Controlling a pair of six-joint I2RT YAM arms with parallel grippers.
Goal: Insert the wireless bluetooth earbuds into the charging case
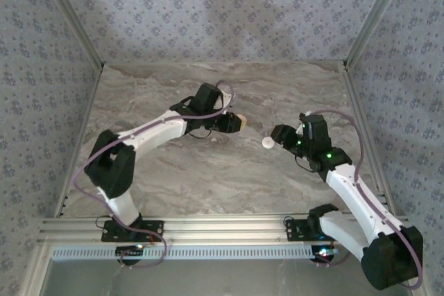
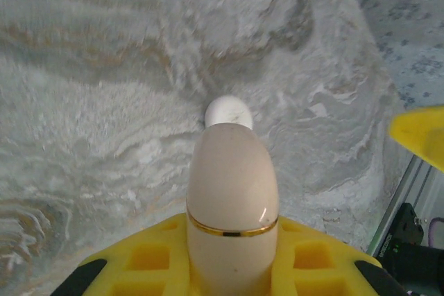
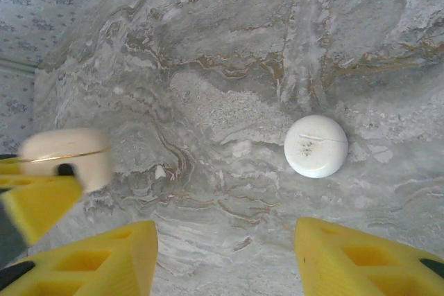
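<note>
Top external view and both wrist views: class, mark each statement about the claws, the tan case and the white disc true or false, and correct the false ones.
1. The left claw is shut on the tan case. True.
2. The right claw grips the white round disc. False: its jaws stand open, and the disc lies untouched on the marble tabletop ahead of them.
3. The tan case stands open. False: it looks closed along its gold band.
4. The white round disc lies flat on the marble tabletop. True.
</note>
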